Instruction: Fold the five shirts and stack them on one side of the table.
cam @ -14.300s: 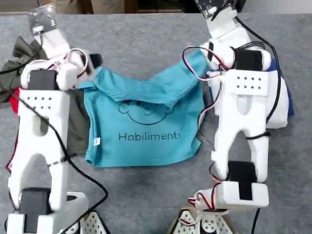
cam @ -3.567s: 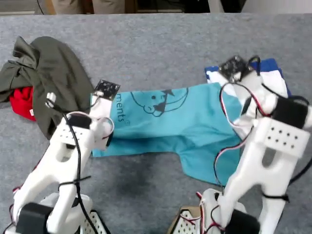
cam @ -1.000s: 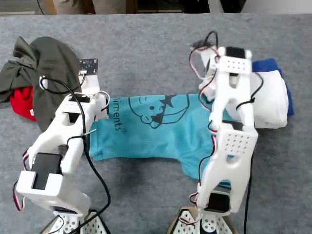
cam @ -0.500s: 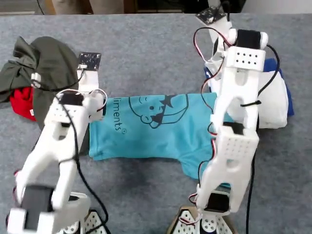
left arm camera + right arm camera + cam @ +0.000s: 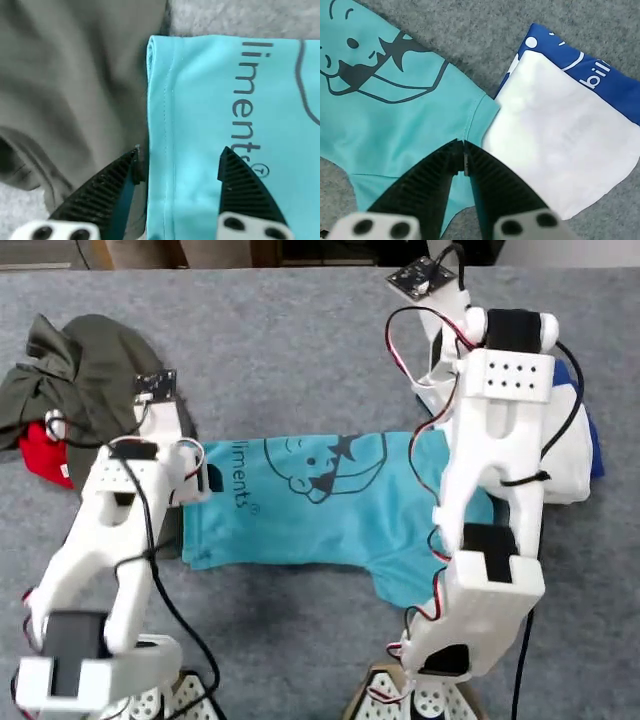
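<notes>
A teal shirt (image 5: 300, 505) lies folded in half on the grey table, print up, one sleeve toward the near edge. My left gripper (image 5: 180, 155) stands open over its hem (image 5: 160, 125), one finger over the olive shirt (image 5: 75, 85) beside it; in the high view the left gripper (image 5: 198, 478) is at the teal shirt's left edge. My right gripper (image 5: 464, 152) is shut with nothing in it, above the teal shirt's (image 5: 395, 115) edge next to a folded white shirt (image 5: 560, 140) lying on a blue one (image 5: 590, 75).
An olive shirt (image 5: 90, 370) and a red shirt (image 5: 40, 455) lie crumpled at the far left. The folded white shirt (image 5: 560, 445) on the blue one (image 5: 593, 450) sits at the right, partly behind the right arm (image 5: 500, 400). Bare table (image 5: 290, 330) lies beyond the teal shirt.
The right arm has stretched toward the far side of the table. The left arm has shifted a little to the left. The teal shirt has stayed where it lay.
</notes>
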Controlling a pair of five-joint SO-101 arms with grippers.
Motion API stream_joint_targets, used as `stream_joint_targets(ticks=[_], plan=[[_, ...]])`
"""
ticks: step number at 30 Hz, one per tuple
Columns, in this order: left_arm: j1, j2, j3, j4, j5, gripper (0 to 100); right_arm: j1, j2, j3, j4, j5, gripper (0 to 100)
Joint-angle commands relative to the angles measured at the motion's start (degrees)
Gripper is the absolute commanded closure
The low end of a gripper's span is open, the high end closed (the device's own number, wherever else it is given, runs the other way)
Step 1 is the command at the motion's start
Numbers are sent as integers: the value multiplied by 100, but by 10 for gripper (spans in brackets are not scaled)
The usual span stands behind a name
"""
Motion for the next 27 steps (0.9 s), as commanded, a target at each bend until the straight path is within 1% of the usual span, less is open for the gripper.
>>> stream_joint_targets(ticks=[1,4,6,10,16,18,20,22,23,25,27], plan=[[62,532,-545,-79,53,753,-92,-321,13,79,-53,996],[264,989,-782,-70,62,756,-92,-295,13,79,-53,996],[343,1138,-897,-62,70,778,-92,-295,13,79,-53,996],[475,1200,-932,-88,70,805,-92,-295,13,79,-53,996],[475,1235,-870,-97,70,807,-75,-295,13,70,-53,996],[501,1376,-905,-97,290,806,-92,-295,13,70,-53,996],[466,1596,-1046,-62,738,804,-92,-295,13,70,-53,996],[325,1859,-1363,211,1187,805,-75,-295,13,70,-53,996],[264,2009,-1574,422,1257,807,-57,-295,13,70,-53,996],[255,2352,-1952,747,1222,817,-48,-295,13,70,-53,996],[281,2712,-2330,976,1099,872,-48,-303,13,70,-53,996]])
